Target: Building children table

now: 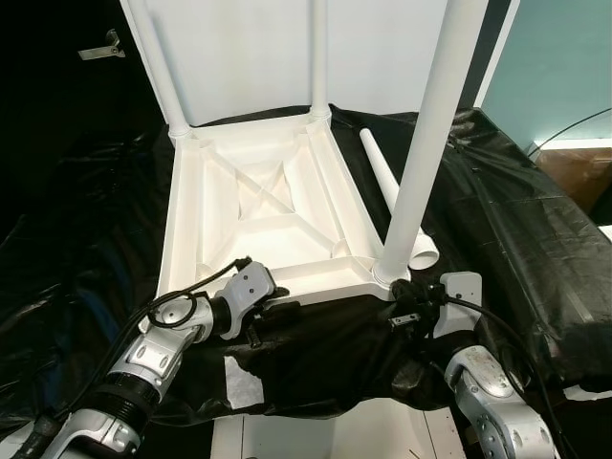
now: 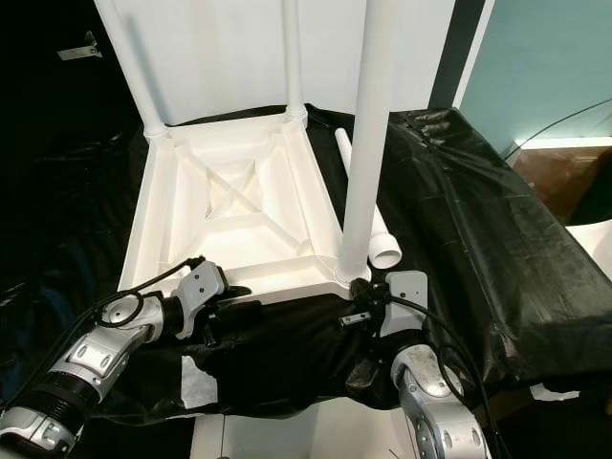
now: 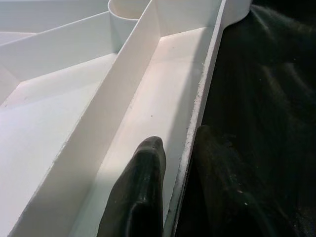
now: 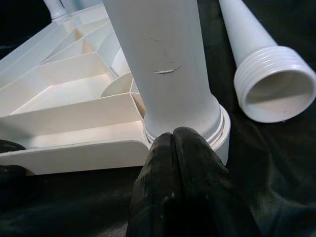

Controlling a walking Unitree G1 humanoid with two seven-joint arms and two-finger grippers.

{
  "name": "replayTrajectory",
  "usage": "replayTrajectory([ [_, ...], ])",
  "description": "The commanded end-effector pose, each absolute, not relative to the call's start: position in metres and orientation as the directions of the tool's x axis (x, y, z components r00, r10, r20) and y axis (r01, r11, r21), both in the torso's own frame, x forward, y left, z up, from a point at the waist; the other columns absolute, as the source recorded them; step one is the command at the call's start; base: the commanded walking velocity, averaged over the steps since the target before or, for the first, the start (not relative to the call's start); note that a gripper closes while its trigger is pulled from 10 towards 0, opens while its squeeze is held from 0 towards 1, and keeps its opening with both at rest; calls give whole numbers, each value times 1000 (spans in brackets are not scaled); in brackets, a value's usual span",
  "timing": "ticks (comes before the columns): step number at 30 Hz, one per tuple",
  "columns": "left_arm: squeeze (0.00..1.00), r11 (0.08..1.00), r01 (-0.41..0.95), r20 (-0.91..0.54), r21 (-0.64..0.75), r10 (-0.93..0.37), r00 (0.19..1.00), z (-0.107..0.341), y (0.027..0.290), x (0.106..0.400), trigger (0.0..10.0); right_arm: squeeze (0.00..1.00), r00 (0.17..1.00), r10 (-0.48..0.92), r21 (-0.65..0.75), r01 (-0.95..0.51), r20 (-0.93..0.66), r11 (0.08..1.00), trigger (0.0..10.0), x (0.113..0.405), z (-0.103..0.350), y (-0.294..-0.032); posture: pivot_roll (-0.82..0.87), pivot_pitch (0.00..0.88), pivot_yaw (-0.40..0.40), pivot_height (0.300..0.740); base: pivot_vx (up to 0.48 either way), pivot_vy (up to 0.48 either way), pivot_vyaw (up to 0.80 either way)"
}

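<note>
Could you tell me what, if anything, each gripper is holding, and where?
Left gripper pinches the upturned tabletop by its near rim. Right gripper, shut, presses the screwed-in leg's base, holding nothing.

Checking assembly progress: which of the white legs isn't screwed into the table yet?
The leg lying on the black sheet, right of the upturned table, threaded end open. The other three stand upright in corner sockets, the nearest by the right gripper.

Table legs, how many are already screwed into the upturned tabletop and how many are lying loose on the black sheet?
Legs standing in the tabletop: 3, far left, far right, near right.
Loose legs on the black sheet: 1.
Total: 4.
</note>
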State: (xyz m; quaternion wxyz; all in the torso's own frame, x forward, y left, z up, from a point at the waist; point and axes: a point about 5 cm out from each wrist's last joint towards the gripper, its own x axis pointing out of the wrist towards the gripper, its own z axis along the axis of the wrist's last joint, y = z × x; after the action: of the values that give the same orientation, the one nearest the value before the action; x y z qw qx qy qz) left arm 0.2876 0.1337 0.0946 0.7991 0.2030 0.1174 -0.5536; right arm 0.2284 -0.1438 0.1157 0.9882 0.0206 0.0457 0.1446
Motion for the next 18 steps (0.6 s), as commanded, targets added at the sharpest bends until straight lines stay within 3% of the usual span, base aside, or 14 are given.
replayTrajectory([
  [1,0,80,997,-520,16,-851,77,68,129,262,0,0,948,301,64,-296,-104,953,0,225,114,-144,-76,30,29,740,0,0,0],
  [7,0,92,996,-536,20,-839,88,64,127,262,0,0,938,328,70,-322,-114,944,235,219,117,-143,-88,33,29,740,0,0,0],
  [8,0,93,995,-536,22,-839,91,63,127,262,0,0,936,333,70,-327,-115,942,1294,217,118,-144,-89,34,28,740,0,0,0],
  [12,0,95,995,-536,26,-839,94,62,126,262,0,0,927,357,91,-348,-118,933,1569,213,121,-145,-91,34,27,740,0,0,0],
  [13,0,95,995,-538,33,-838,98,62,125,262,0,0,924,363,103,-352,-122,930,3529,211,122,-145,-93,36,27,740,0,0,0],
  [14,0,98,994,-539,47,-836,107,61,125,263,1725,0,922,364,109,-352,-127,930,4667,210,122,-145,-93,36,27,740,0,0,0],
  [15,0,98,994,-539,47,-836,107,61,125,263,1725,0,922,364,109,-352,-127,930,4667,210,122,-145,-93,36,27,740,0,0,0],
  [16,0,94,994,-538,61,-835,112,61,124,263,10000,0,922,362,113,-349,-136,930,10000,209,121,-146,-93,38,26,740,0,0,0],
  [18,0,93,992,-535,84,-836,124,61,123,263,10000,0,922,354,117,-339,-157,934,10000,208,117,-147,-93,39,26,740,0,0,0],
])
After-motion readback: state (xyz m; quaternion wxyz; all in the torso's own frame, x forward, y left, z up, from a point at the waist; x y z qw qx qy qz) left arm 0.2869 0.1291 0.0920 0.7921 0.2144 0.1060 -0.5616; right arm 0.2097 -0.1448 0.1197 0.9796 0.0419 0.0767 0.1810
